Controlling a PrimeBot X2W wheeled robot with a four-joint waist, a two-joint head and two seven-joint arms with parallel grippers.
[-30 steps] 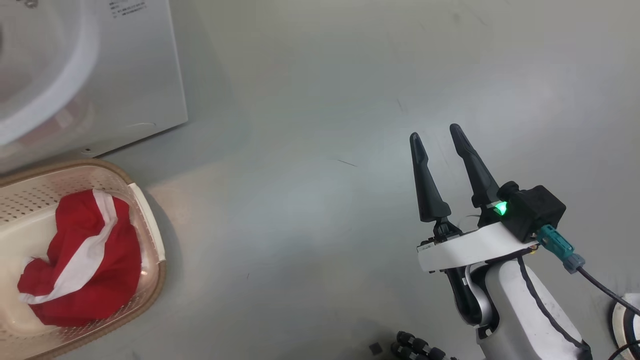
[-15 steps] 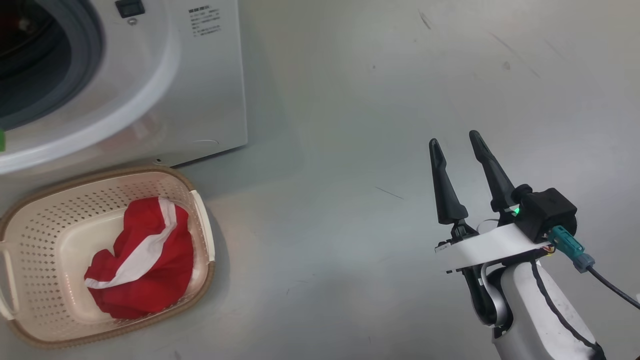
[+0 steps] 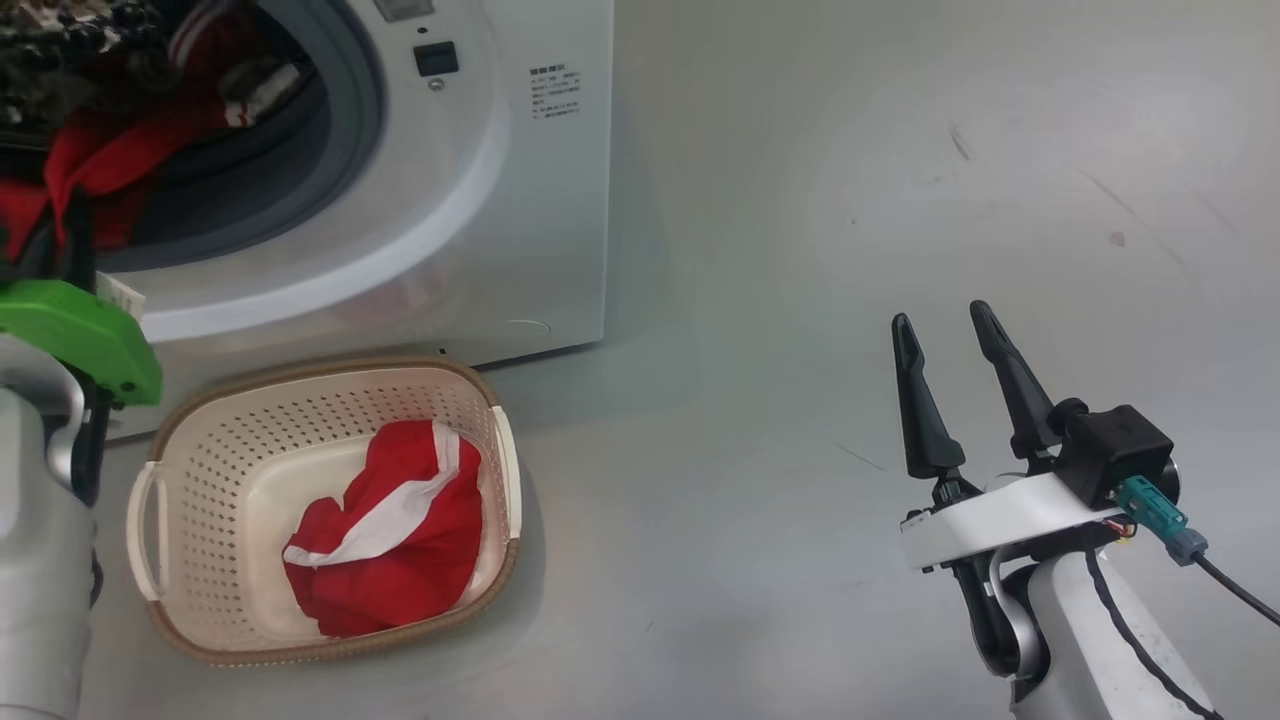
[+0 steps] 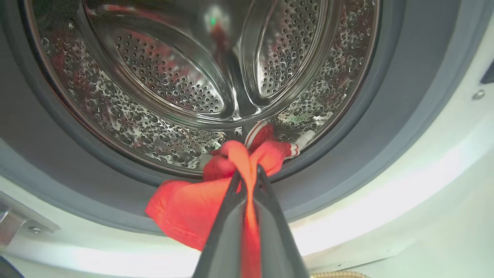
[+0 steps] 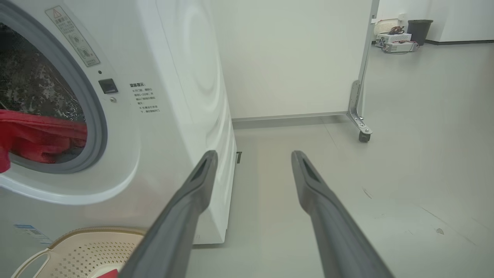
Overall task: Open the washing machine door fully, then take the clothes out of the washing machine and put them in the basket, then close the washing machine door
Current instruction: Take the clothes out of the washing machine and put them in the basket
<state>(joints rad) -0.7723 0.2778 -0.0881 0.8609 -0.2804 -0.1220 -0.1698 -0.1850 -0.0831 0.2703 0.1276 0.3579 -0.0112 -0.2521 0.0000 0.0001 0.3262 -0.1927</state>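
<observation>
grips the clothes [image 4: 185, 208] with the left hand [image 4: 249, 173], both fingers clenched on a red fold at the lip of the drum [image 4: 173, 85]. has the rest of that fabric hanging out over the grey gasket [image 4: 386, 116] and onto the white front of the washer [image 3: 540, 200]. has a red-and-white striped cuff [image 4: 257, 131] just behind the fingertips, lying on the perforated steel. wears a green cover [image 3: 80, 335] on the left wrist, at the left edge of the head view, just below the washer's open mouth.

holds the right hand [image 3: 940, 313] released, fingers spread with nothing between them. hangs it over the grey floor [image 3: 800, 200], well apart from the washer and to its right. points it, in the right wrist view, past the washer's front corner toward a white wall.

has a second red piece [image 3: 390, 540] with a white stripe crumpled in the basket [image 3: 330, 378], toward the basket's right end. has the basket on the floor, just in front of the washer and below its mouth, with a white loop handle at each short end.
</observation>
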